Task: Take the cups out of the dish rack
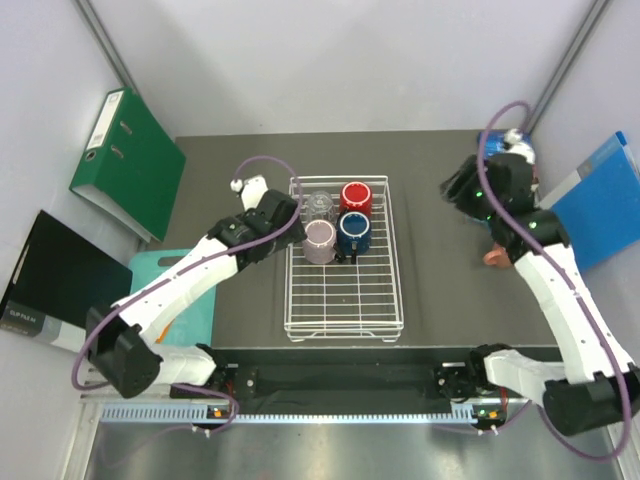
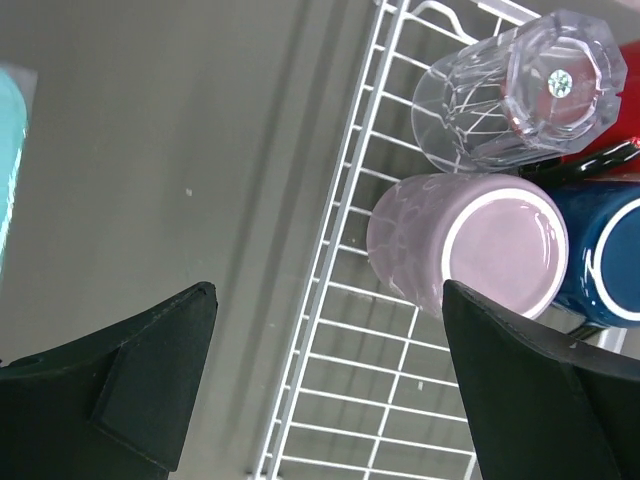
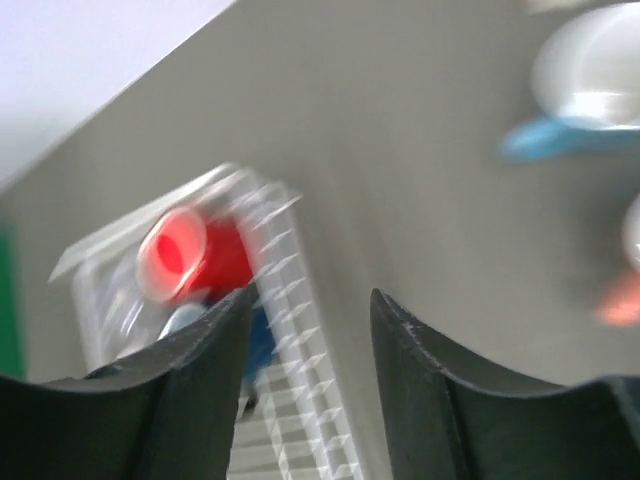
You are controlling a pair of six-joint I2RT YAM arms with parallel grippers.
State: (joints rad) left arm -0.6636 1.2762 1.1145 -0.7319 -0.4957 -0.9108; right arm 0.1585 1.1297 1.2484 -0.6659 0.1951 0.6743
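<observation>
Hovering over the white wire-grid dish rack (image 1: 345, 300) at its left rim, the left gripper (image 2: 328, 330) spreads empty fingers beside the mauve-pink mug (image 2: 470, 250). That mug is probably the next pick, and the gripper needs to shift rightward to bracket it. The clear glass tumbler (image 1: 319, 205), red mug (image 1: 356, 197) and dark blue mug (image 1: 353, 231) sit alongside in the rack. The right gripper (image 3: 308, 300) gapes empty near the salmon-orange mug (image 1: 494, 257), which is already on the table.

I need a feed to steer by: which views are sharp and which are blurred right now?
Right wrist: motion-blurred, the red mug and dish rack smeared. Left wrist: sharp, the mauve-pink mug and glass tumbler crisp, a bright spot on the tumbler's base. Top external: sharp, evenly lit, soft shadows only.
</observation>
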